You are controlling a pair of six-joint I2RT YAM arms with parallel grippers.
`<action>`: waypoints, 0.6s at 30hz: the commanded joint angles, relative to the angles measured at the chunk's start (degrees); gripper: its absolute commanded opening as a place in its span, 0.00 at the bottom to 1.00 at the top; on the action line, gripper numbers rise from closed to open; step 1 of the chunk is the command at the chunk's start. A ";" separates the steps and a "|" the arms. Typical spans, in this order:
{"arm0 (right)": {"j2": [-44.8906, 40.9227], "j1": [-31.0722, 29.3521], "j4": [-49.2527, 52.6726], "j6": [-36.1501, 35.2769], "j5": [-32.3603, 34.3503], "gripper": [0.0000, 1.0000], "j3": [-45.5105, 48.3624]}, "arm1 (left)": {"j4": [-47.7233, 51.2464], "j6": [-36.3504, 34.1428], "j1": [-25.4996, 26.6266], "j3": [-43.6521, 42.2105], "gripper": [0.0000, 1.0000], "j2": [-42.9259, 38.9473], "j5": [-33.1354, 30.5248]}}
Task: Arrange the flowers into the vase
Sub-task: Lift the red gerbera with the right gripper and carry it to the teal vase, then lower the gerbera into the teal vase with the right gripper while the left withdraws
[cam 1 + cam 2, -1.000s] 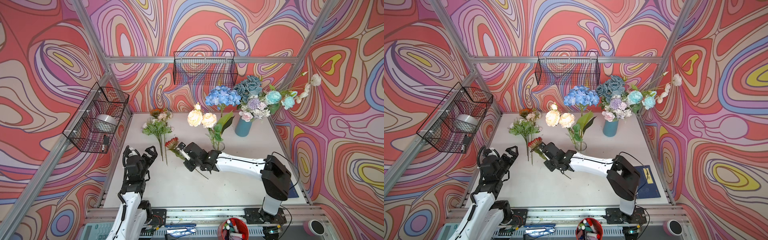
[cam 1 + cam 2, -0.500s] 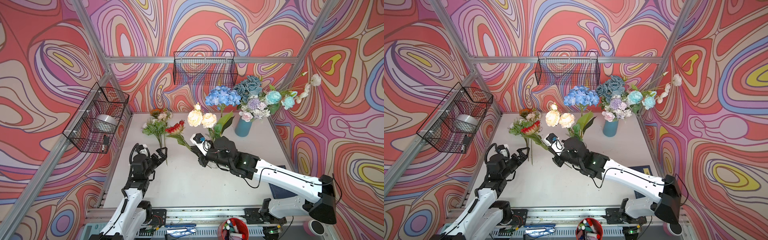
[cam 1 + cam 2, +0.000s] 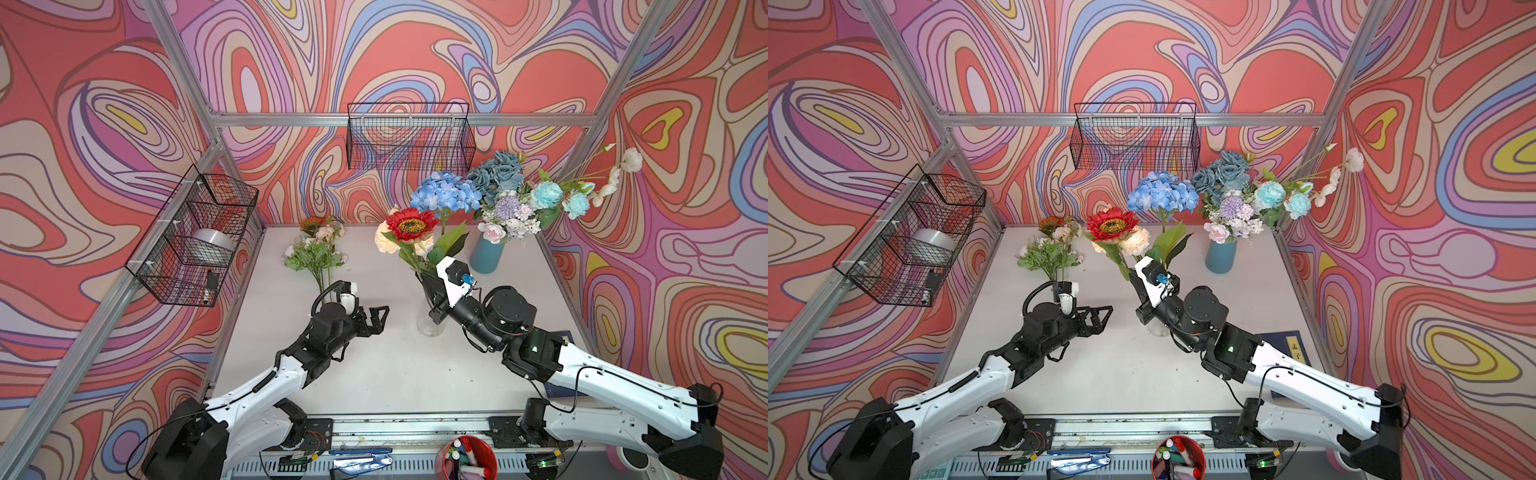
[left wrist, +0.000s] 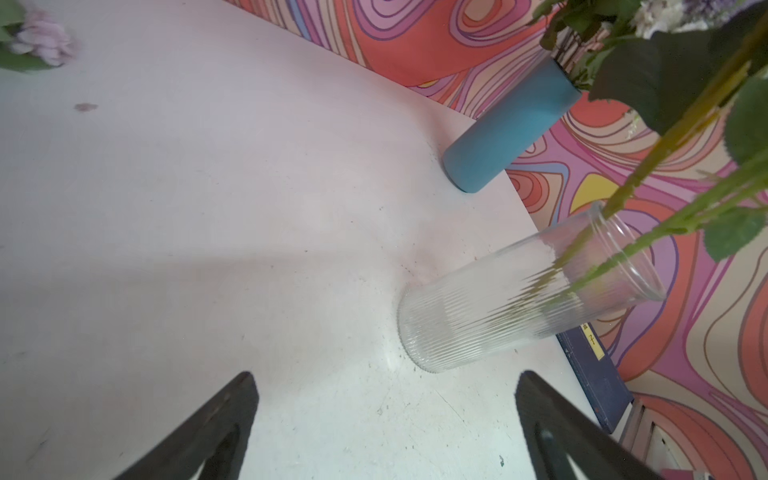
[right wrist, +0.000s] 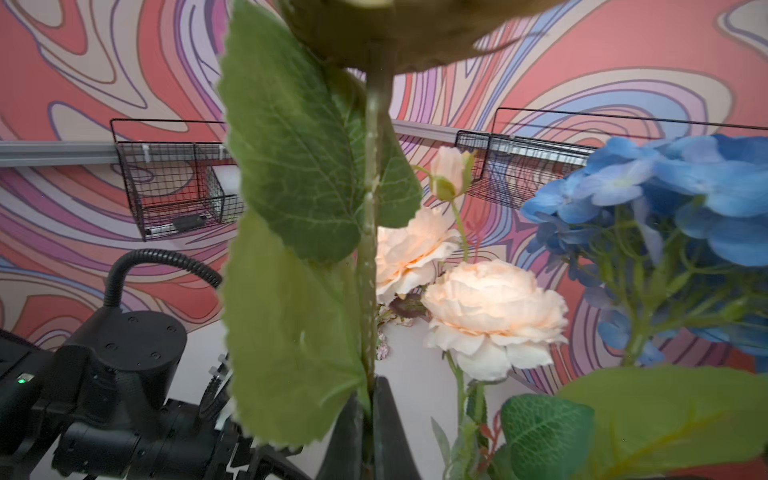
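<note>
A wire basket (image 3: 195, 237) is hung on the left wall, and beyond it a loose bunch of flowers (image 3: 316, 249) is laid at the far left of the table (image 3: 374, 374). Just nearer, the left gripper (image 3: 382, 320) is held over the table with its jaws spread wide and empty, pointed at the glass vase (image 3: 428, 326). The red flower (image 3: 411, 224) is clamped by its stem in the right gripper (image 3: 424, 280), above the vase. The vase mouth is crowded by peach roses (image 5: 494, 316) and a blue hydrangea (image 3: 446, 195). The right wrist view is largely blocked by the red flower's leaves. Farther right, a blue vase (image 3: 486, 255) is filled with a bouquet, and a dark book (image 3: 1293, 349) is laid at the table's right edge.
</note>
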State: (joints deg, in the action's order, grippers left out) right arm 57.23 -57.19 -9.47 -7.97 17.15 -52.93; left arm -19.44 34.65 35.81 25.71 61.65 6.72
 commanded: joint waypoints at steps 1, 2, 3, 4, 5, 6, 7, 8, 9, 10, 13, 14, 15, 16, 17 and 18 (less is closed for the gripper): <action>-3.08 2.64 -2.43 2.94 6.59 0.00 1.36 | -2.55 -6.51 3.49 3.17 1.00 2.75 -3.07; -3.76 4.02 -1.82 4.07 6.92 0.00 1.55 | -2.76 -7.22 4.27 3.20 1.00 3.57 -2.92; -4.36 6.34 -0.94 5.75 6.93 0.00 1.83 | -2.96 -7.61 5.14 3.25 1.00 4.42 -2.96; -4.92 9.04 -0.07 7.98 6.46 0.00 2.06 | -3.23 -7.95 5.84 5.24 1.00 5.35 -2.83; -5.35 11.52 0.47 9.91 5.44 0.00 2.46 | -3.52 -8.25 6.25 5.63 1.00 6.02 -2.76; -5.93 14.27 0.44 11.77 3.85 0.00 3.08 | -3.67 -8.52 6.83 5.96 1.00 6.67 -2.68; -6.44 16.32 -0.06 13.35 2.62 0.00 3.84 | -3.98 -8.76 7.27 6.16 1.00 7.30 -2.61; -6.75 17.63 -0.92 14.20 2.06 0.00 4.39 | -4.15 -8.82 7.49 6.35 1.00 7.76 -2.72; -6.91 18.68 -1.68 14.85 2.06 0.00 4.83 | -4.50 -8.89 7.68 6.49 1.00 8.23 -2.68; -6.91 19.26 -2.39 15.09 2.14 0.00 5.02 | -4.92 -8.98 7.83 6.67 1.00 8.60 -2.48; -6.11 19.91 -4.63 16.10 2.16 0.00 5.00 | -5.32 -9.67 8.20 7.46 1.00 9.65 -1.95; -5.54 19.92 -5.64 16.67 1.76 0.00 5.07 | -5.22 -10.09 8.35 7.92 1.00 10.04 -1.87; -4.81 20.01 -7.15 17.21 1.25 0.00 5.31 | -5.21 -10.41 8.43 8.26 1.00 10.39 -1.87; -4.32 20.02 -8.65 17.57 0.67 0.00 5.73 | -5.39 -10.48 8.42 8.48 1.00 10.70 -1.72; -3.62 19.99 -10.52 17.96 -0.10 0.00 6.28 | -5.54 -10.58 8.48 8.67 1.00 11.02 -1.81; -2.91 20.10 -12.44 18.35 -0.60 0.00 6.85 | -5.75 -10.66 8.51 8.82 1.00 11.23 -1.75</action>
State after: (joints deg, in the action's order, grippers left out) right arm 52.93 -37.50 -15.64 7.84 18.87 -47.81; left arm -22.72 25.80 43.94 32.67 72.20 4.89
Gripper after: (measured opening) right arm 0.062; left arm 0.999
